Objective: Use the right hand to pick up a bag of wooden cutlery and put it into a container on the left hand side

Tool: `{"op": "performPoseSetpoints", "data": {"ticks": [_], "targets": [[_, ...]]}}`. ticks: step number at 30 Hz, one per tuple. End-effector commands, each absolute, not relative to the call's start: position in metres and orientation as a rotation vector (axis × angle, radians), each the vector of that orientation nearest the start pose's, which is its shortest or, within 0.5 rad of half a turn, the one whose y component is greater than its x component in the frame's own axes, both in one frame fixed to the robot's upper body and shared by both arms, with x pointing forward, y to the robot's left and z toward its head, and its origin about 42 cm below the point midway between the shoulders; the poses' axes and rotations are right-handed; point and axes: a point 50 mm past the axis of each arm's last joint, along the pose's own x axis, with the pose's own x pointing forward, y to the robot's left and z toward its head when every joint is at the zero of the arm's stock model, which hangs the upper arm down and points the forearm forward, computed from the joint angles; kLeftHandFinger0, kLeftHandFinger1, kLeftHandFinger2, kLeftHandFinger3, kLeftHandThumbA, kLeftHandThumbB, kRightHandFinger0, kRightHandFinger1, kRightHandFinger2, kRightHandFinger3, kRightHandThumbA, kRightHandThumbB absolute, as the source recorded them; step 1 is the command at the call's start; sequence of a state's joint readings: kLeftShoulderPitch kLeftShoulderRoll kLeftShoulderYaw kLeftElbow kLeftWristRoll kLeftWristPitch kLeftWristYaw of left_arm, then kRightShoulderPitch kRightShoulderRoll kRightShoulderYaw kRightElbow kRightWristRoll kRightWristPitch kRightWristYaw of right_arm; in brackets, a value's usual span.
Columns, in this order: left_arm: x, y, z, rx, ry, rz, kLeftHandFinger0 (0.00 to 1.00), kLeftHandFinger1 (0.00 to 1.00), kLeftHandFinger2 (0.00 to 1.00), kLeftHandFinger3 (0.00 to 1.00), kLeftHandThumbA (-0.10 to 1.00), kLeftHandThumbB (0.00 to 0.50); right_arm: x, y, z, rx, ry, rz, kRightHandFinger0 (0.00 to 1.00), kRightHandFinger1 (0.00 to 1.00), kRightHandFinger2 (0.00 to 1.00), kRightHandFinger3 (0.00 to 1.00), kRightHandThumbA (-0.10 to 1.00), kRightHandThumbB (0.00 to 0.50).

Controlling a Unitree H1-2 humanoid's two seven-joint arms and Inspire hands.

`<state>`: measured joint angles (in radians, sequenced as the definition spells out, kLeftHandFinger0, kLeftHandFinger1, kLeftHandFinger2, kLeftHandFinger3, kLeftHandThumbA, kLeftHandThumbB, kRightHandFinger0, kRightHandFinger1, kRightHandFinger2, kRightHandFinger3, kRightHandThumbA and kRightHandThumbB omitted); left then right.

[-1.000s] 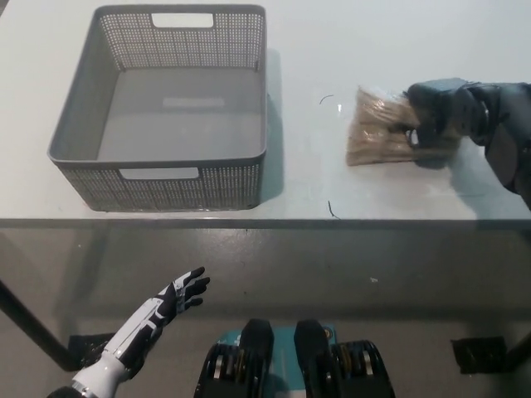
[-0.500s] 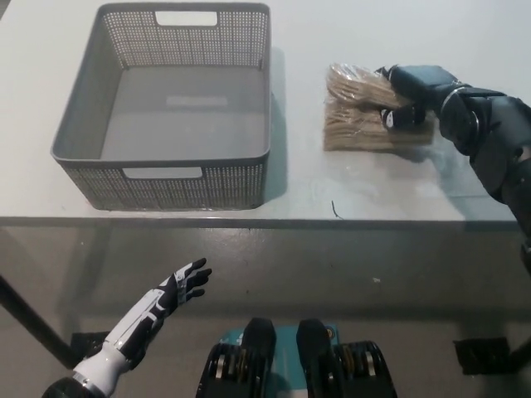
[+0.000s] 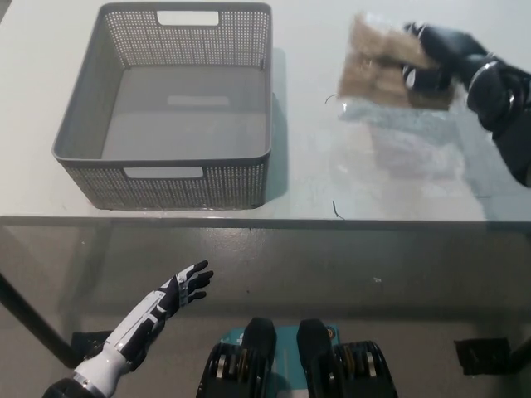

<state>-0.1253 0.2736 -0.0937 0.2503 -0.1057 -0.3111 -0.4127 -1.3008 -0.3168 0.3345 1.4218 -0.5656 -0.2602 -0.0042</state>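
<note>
One bag of wooden cutlery sits in the right hand, whose fingers are closed around one end of it, so most of the bag sticks out past the fingertips toward the basket. It looks raised off the table, though blur makes that hard to confirm. I judge it light, with a thin, slick, crinkly film around stiff sticks that can slide inside. A hold across the bundle itself would be safer than a pinch on loose film, and the free end may droop or swing. The basket stands well apart from the fingers, beyond the bag's free end. It is open-topped with mesh walls and nothing inside. The left hand rests low, far from the fingers and below the table edge, spread and holding nothing.
</note>
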Motion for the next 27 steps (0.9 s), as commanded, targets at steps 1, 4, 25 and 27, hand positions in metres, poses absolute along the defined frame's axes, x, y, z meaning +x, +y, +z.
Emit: {"op": "performPoseSetpoints", "data": {"ticks": [1, 4, 25, 27], "targets": [[0.317, 0.271, 0.095, 0.195, -0.166, -0.499, 1.0, 1.0, 1.0, 1.0, 1.0, 0.445, 0.604, -0.245, 0.427, -0.979, -0.341, 0.029, 0.04, 0.54, 0.9, 0.97, -0.1, 0.106], [0.315, 0.272, 0.091, 0.181, -0.15, -0.501, 1.0, 1.0, 1.0, 1.0, 1.0, 0.446, 0.604, -0.241, 0.439, -0.945, -0.379, 0.018, 0.01, 0.52, 0.89, 0.99, -0.1, 0.119], [0.304, 0.269, 0.079, 0.182, -0.133, -0.498, 1.0, 1.0, 1.0, 1.0, 1.0, 0.443, 0.592, -0.095, 0.477, -0.831, -0.579, 0.236, 0.0, 0.38, 0.86, 0.87, -0.1, 0.14], [0.304, 0.269, 0.078, 0.178, -0.132, -0.5, 1.0, 1.0, 1.0, 1.0, 1.0, 0.444, 0.589, -0.081, 0.477, -0.809, -0.593, 0.27, 0.0, 0.42, 0.88, 0.87, -0.1, 0.145]]}}
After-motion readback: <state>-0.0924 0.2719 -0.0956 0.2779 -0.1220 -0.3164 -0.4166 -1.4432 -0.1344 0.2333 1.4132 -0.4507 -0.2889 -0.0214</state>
